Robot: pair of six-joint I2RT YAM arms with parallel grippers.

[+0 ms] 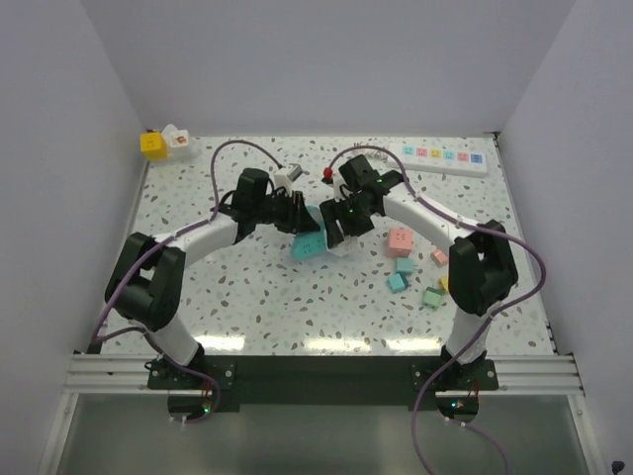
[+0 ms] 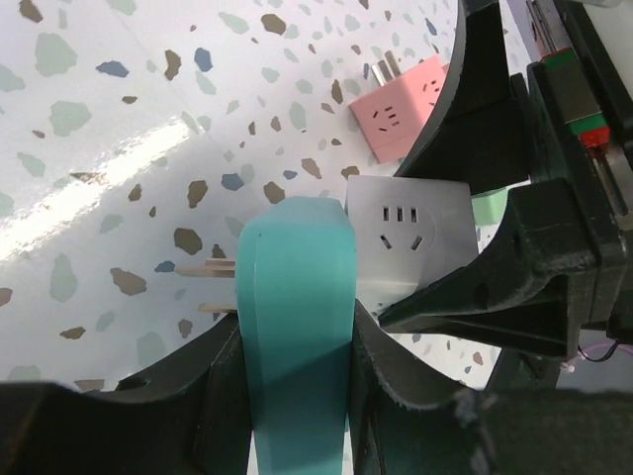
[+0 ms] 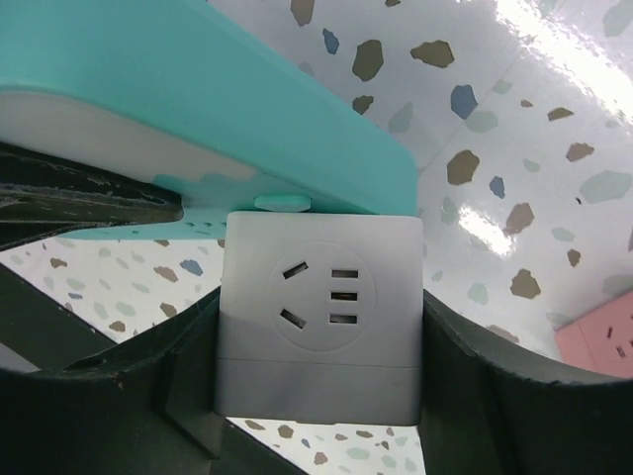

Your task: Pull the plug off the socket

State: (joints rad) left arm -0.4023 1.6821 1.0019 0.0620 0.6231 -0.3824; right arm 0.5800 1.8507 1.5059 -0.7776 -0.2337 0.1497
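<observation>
My left jaws clamp 1 teal block (image 2: 297, 297) and my right jaws clamp 1 white cube (image 3: 318, 317), the 2 touching mid-surface. The 1 socket (image 1: 442, 156) lies along the far edge, well apart. Bare surface (image 1: 247, 297) is open near me.

**Teal block and white cube touching; strip well apart**

Teal adapter block (image 2: 297, 267), brass prongs showing, clamped in left claw (image 2: 297, 341). White cube adapter (image 3: 321, 317), holes facing up, clamped in right claw (image 3: 321, 371), butted against the teal side. White socket strip (image 1: 445, 158) flat, well beyond right claw.
</observation>
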